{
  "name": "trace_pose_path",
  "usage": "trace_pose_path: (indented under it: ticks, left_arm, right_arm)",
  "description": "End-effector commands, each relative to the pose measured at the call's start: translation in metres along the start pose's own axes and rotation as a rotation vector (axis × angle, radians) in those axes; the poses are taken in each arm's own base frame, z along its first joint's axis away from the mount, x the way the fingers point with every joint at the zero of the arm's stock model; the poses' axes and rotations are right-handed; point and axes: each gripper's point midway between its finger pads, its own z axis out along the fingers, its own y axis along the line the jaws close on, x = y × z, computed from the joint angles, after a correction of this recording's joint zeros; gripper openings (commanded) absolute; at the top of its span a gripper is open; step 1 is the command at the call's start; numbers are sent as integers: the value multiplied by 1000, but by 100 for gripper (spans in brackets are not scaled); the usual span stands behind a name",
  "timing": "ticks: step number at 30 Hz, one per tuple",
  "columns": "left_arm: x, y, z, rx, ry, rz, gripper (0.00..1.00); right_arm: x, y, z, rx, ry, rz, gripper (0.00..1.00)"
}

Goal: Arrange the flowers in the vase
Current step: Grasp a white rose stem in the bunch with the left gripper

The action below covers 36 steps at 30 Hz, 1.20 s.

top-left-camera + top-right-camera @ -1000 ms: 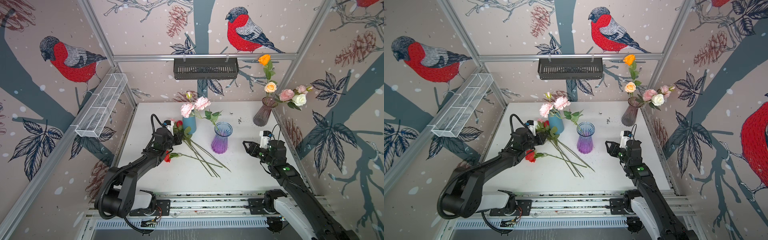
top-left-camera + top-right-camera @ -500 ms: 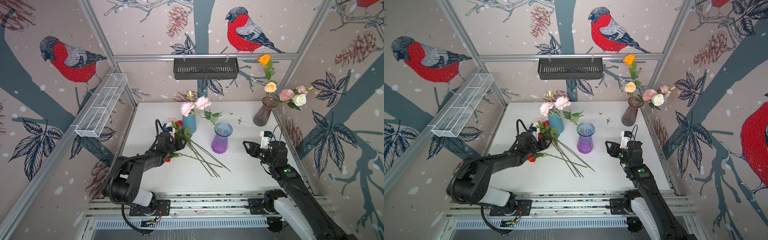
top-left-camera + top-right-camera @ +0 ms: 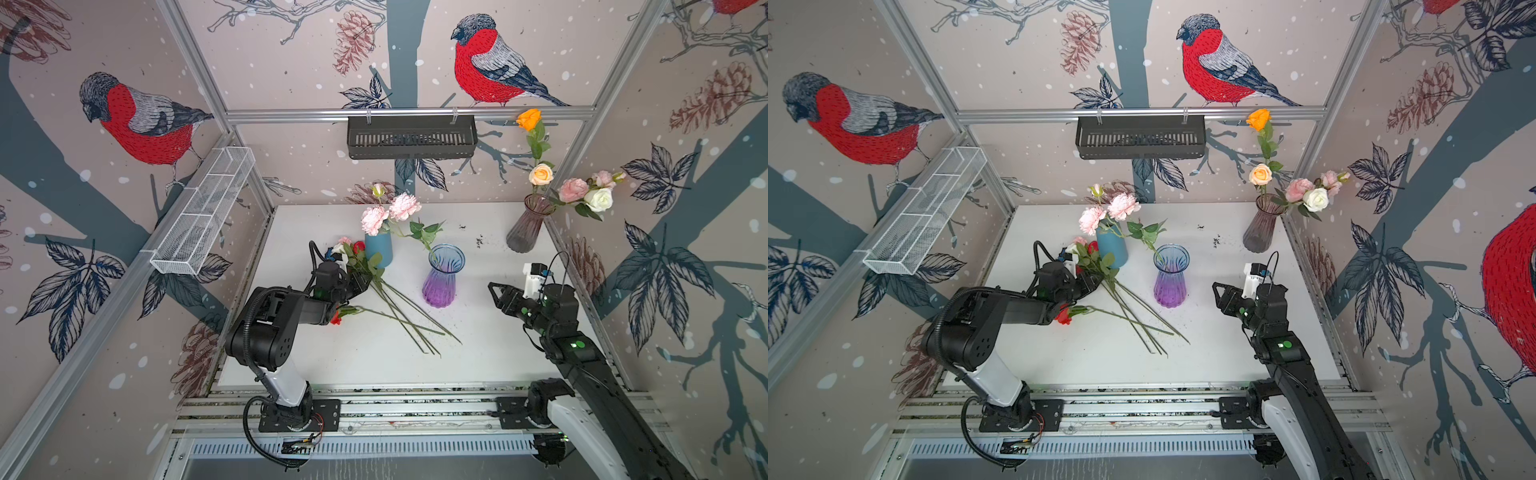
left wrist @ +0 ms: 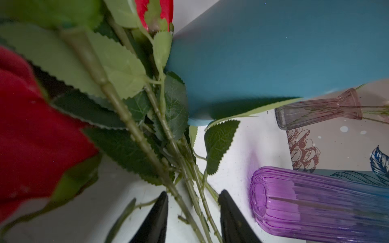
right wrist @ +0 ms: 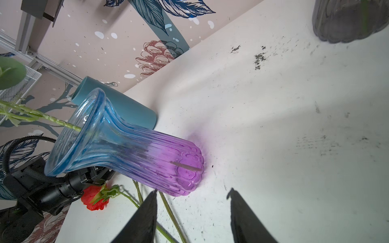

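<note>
Several loose flowers point(image 3: 399, 309) lie on the white table point(image 3: 490, 357) left of centre, stems fanned toward the front; their red and pink heads point(image 3: 351, 247) rest by the blue vase. A separate red head point(image 3: 336, 319) lies beside my left arm. My left gripper point(image 3: 365, 283) is low over the bundle. In the left wrist view its jaws stand open point(image 4: 193, 192) with the green stems point(image 4: 187, 189) running between them, gaps on both sides. The purple-to-blue glass vase point(image 3: 442, 276) stands upright at centre with one leafy stem point(image 3: 424, 232) in it. My right gripper point(image 3: 494, 291) hovers open and empty right of it.
A blue vase point(image 3: 379, 249) with pink carnations point(image 3: 390, 212) stands just behind the bundle. A smoky glass vase point(image 3: 525, 226) with orange, peach, pink and white roses fills the back right corner. A black basket point(image 3: 411, 137) hangs on the back rail, a white mesh shelf point(image 3: 203, 212) on the left wall.
My left gripper went from shut to open and dropped onto the stem bundle, its elbow folding back. The right arm has not moved.
</note>
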Motion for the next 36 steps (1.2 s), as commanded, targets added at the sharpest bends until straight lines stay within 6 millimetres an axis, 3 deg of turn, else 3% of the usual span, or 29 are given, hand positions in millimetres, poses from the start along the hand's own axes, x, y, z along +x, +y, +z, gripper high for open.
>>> trace_pose_path:
  ticks: [1, 9, 31, 36]
  left_arm:
    - [-16, -16, 0, 72, -59, 8, 33]
    - [-18, -19, 3, 104, -60, 9, 8]
    - [-17, -5, 13, 77, -44, -17, 23]
    - [-19, -10, 8, 88, -59, -4, 6]
  right_arm:
    - [-4, 0, -1, 5, -13, -18, 56]
    - [-4, -1, 1, 7, -11, -15, 56]
    - [-3, -3, 0, 14, -12, -14, 56]
    - [-4, -2, -1, 10, -14, -17, 55]
